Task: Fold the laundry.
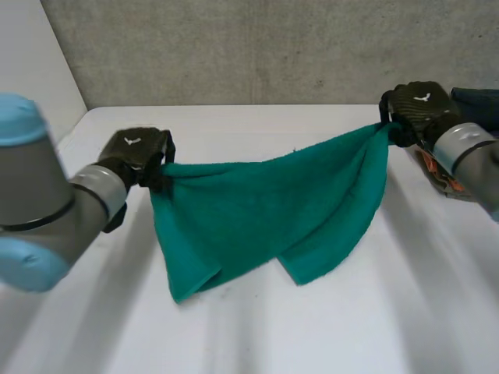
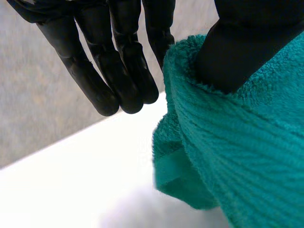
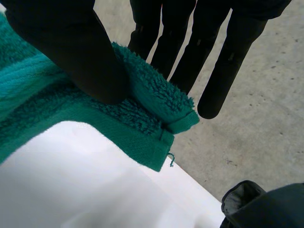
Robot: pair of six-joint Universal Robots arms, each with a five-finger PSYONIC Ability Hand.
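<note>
Left hand (image 1: 136, 152) and right hand (image 1: 417, 105) each pinch 1 corner of a green terry towel (image 1: 265, 210) slung lengthwise between them.

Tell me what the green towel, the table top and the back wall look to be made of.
The towel: terry cloth, probably cotton; fuzzy looped pile with a flat woven band at the hem.
The table top: smooth white surface with a soft sheen, perhaps laminate or painted board; unclear which.
The wall: bare grey concrete by its mottled, pitted face.
</note>
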